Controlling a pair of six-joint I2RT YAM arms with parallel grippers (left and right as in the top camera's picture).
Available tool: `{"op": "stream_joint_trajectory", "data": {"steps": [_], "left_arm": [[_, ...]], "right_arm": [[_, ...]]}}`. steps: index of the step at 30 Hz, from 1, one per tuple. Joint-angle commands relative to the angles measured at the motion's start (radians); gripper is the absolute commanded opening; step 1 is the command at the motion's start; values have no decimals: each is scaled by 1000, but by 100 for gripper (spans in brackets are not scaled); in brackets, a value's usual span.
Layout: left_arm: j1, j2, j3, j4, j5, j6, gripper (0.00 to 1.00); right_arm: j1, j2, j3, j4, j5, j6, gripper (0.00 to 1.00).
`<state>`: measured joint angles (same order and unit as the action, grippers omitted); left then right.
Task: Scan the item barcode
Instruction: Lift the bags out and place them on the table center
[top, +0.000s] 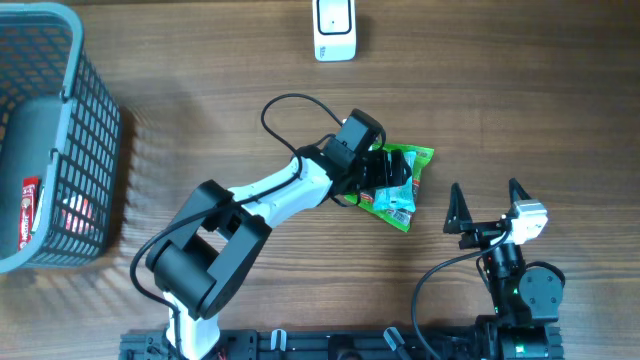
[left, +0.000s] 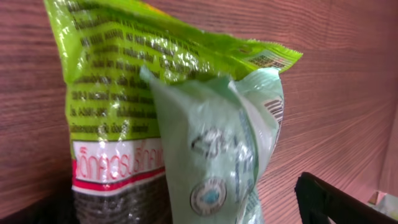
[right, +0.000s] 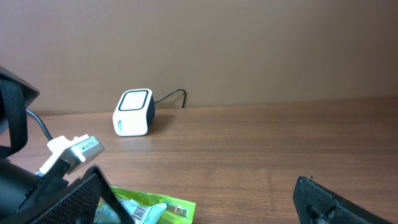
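Overhead, left tool (top: 385, 178) gapes over the packets (top: 416, 163), right tool (top: 485, 190) gapes empty; right wrist view reveals a barcode (right: 143, 214).

Overhead top-down, wrists low, all sharing the snack packets (top: 418, 158)

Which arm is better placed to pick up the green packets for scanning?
Left. The left gripper hovers over the green packets, jaws straddling them; the right gripper is parked apart from them.
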<state>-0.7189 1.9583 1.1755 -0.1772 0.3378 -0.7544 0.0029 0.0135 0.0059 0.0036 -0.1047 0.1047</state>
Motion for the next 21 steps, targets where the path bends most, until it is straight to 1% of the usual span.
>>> {"op": "stream_joint_trajectory", "data": {"steps": [1,5,7,10,13,14,17,18,21], "left_arm": [[28,-79,1,2,-11,45,100],[38,-138,5,-32,-61,110,100],[50,-180,24,-88,-94,157,100],[91,-248,118,-253,-152,253,100],[167,-299,293,-512,-260,350,100],[194,-306,349,-583,-294,366,100],[319,-321,558,-815,-407,409,100],[381,-324,634,-883,-437,410,100],[552,-339,765,-987,-440,407,100]], "right_arm": [[-4,-9,-1,3,-7,1,100],[-4,-9,-1,3,-7,1,100],[-4,-9,-1,3,-7,0,100],[-4,-9,-1,3,-7,1,100],[-4,-9,-1,3,-7,1,100],[-4,-9,-1,3,-7,1,100],[-4,-9,-1,3,-7,1,100],[-4,-9,-1,3,-7,1,100],[-4,-9,-1,3,-7,1,100]]}}
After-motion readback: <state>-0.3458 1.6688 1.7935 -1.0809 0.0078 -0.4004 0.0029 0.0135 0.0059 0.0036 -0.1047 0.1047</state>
